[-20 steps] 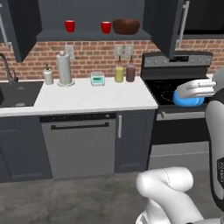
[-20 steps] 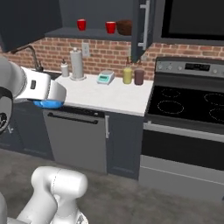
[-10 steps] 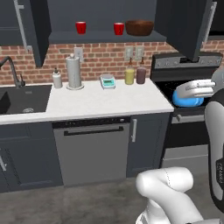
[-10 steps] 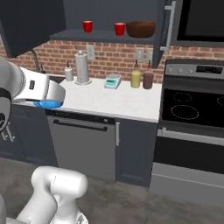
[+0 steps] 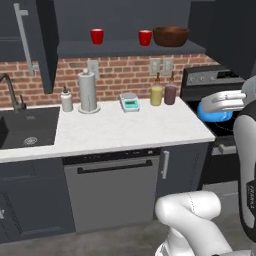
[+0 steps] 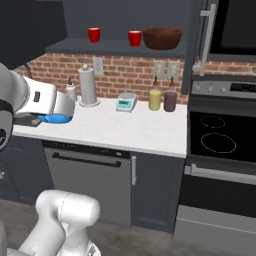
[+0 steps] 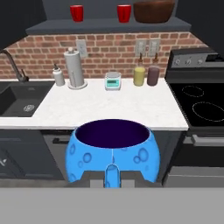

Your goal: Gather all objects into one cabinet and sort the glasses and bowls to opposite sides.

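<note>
Gripper [image 7: 112, 175] is clamped tight on the handle of the blue mug [image 7: 112, 151], carrying it in the air in front of the counter [image 7: 109, 111]. Up on the open shelf [image 5: 125, 48] sit two red cups [image 5: 97, 36] [image 5: 145, 37], and the brown bowl [image 5: 171, 36] is at the right end, just beside the second cup.

Both base views and the hand view face the counter [image 5: 125, 127] from behind the arm.
</note>
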Tool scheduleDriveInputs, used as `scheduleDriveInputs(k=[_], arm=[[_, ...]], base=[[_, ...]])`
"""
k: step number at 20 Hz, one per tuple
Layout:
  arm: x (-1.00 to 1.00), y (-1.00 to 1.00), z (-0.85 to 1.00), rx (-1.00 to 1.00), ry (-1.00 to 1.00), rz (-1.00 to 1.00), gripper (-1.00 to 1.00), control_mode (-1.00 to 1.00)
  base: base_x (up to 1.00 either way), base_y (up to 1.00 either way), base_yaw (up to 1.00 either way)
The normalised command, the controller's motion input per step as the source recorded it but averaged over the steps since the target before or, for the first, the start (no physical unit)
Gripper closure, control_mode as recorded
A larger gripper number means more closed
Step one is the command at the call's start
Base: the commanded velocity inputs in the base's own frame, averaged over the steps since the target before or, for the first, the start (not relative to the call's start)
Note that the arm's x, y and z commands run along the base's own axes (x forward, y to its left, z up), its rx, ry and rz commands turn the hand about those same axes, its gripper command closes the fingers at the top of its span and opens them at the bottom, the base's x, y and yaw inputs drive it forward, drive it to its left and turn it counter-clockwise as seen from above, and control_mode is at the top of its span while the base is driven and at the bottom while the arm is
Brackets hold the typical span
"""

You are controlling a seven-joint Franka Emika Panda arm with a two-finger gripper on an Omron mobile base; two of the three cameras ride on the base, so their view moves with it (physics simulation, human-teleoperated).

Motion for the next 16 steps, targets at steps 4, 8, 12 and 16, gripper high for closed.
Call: scheduleDriveInputs(k=[4,8,12,16], arm=[[0.0,0.0,0.0,0.0,0.0,0.0,1.0,1.0],[0.0,0.0,0.0,0.0,0.0,0.0,1.0,1.0],[0.0,0.0,0.0,0.0,0.0,0.0,1.0,1.0],[0.0,0.0,0.0,0.0,0.0,0.0,1.0,1.0]], base=[[0.53,0.25,-0.07],[0.41,0.44,-0.14],[0.38,0.48,-0.15],[0.35,0.47,-0.13]])
